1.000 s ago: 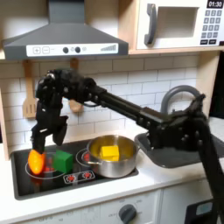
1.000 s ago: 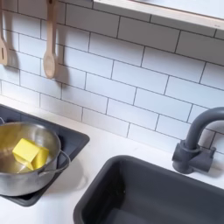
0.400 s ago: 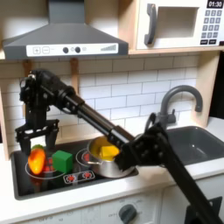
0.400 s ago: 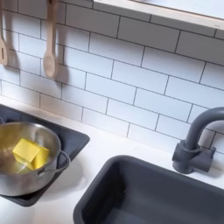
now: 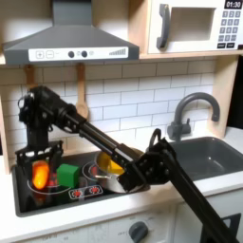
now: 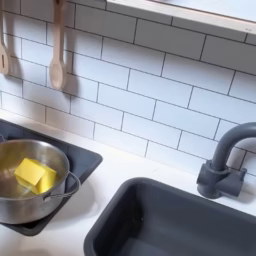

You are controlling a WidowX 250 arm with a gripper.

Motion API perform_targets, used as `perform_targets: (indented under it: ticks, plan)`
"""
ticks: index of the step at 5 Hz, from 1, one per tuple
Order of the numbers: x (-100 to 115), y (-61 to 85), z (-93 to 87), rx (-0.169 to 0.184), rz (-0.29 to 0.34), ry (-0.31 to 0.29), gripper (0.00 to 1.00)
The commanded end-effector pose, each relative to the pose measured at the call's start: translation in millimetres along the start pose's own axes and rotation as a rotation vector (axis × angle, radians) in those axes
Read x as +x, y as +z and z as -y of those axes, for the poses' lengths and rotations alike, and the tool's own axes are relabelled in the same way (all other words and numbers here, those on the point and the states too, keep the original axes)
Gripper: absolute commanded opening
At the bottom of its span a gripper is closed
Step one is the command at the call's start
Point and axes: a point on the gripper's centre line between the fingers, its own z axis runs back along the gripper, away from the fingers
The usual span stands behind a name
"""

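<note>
In the first exterior view my gripper [image 5: 40, 163] hangs over the stove's left burner, pointing down. Its fingers [image 5: 29, 159] stand spread on either side of an orange vegetable [image 5: 40, 176] that rests on the black stovetop [image 5: 57, 195]. A green cube [image 5: 68, 175] sits just to the right of the vegetable. The black arm runs from the gripper down to the first exterior view's lower right and crosses in front of a silver pot [image 5: 106, 178]. The pot [image 6: 55, 190] holds a yellow block [image 6: 32, 175], which also shows behind the arm [image 5: 114, 166].
A dark sink [image 5: 204, 152] with a grey faucet [image 5: 195, 106] lies right of the stove; both exterior views show them, the sink [image 6: 170, 220] and faucet [image 6: 228, 160]. Wooden utensils [image 6: 58, 50] hang on the tiled wall. A range hood [image 5: 66, 43] and a microwave [image 5: 195, 24] sit overhead.
The gripper has come down from above the orange vegetable to straddle it, and the arm has swung lower across the pot. The vegetable and the cube stayed put.
</note>
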Motion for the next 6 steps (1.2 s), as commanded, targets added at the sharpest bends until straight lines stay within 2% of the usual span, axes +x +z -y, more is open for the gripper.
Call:
perform_targets:
  ticks: [1,2,3,4,6]
  plan:
    - [-8.2,-5.0,3.5,-0.005,-0.003,-0.009,1.0]
    - [-9.4,-3.4,3.7,0.0,0.008,-0.02,1.0]
    - [-7.9,-8.3,3.0,-0.009,0.003,-0.012,0.0]
    - [-9.4,-9.2,3.0,-0.022,0.009,-0.009,0.0]
    - [-10.3,4.4,14.4,-0.044,0.062,-0.006,0.0]
